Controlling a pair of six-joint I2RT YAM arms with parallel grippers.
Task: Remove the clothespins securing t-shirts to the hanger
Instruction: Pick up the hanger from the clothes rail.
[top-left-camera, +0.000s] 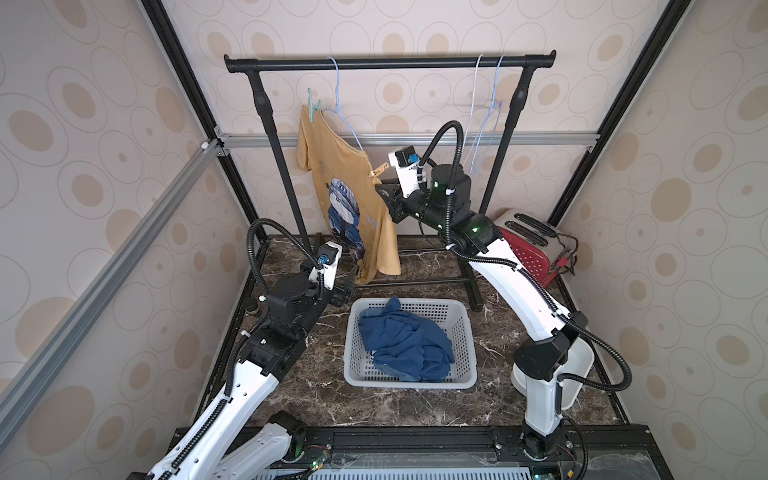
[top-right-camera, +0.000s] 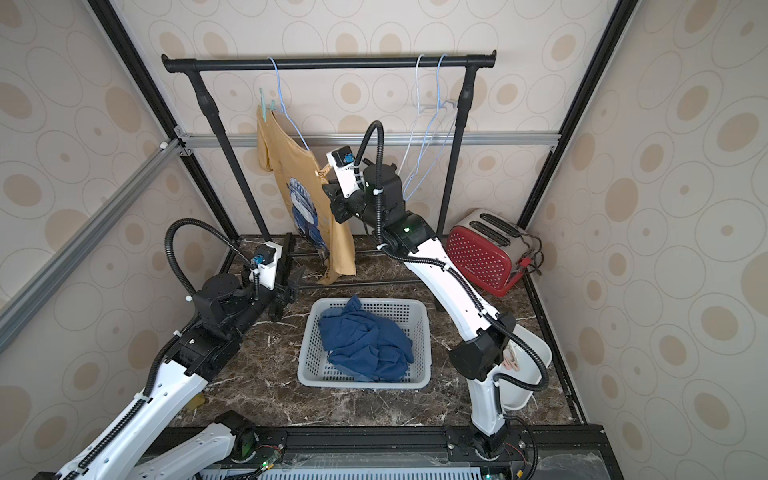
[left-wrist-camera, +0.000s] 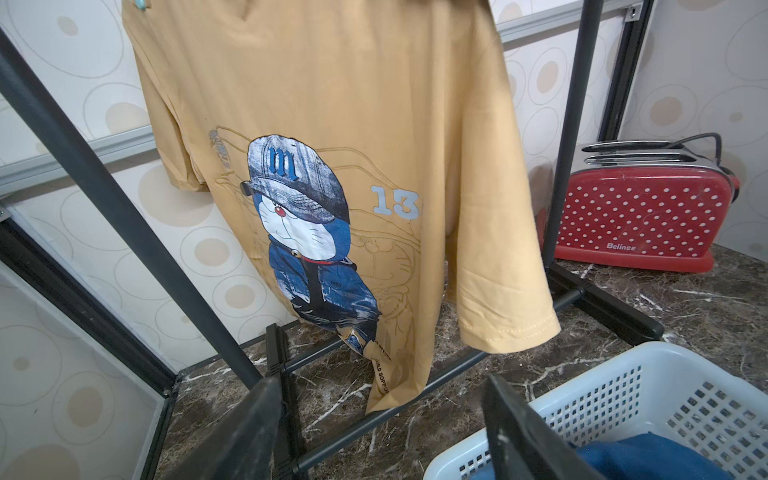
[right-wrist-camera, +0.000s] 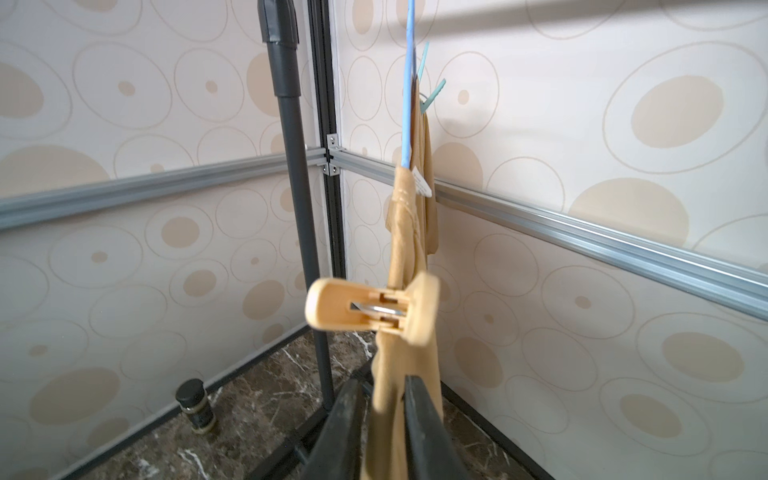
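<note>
In both top views a yellow t-shirt (top-left-camera: 345, 195) hangs on the rack (top-left-camera: 390, 63), teal clothespin (top-left-camera: 312, 106) at its high shoulder, tan clothespin (top-left-camera: 379, 169) at its low one; the right claw (top-left-camera: 383, 199) meets the shirt's edge just below. Blue t-shirts (top-left-camera: 403, 340) lie in the basket (top-left-camera: 467, 332) on the bench (top-left-camera: 316, 390). Left wrist view: left claw (left-wrist-camera: 380, 390) wide, clear of the hem. Right wrist view: narrow claw flanks the fabric; pinching, cannot tell.

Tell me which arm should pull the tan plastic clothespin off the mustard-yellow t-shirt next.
Probably right. The right claw flanks the mustard-yellow t-shirt just below the tan plastic clothespin; the left claw hangs open, in front of the t-shirt's lower part.
</note>
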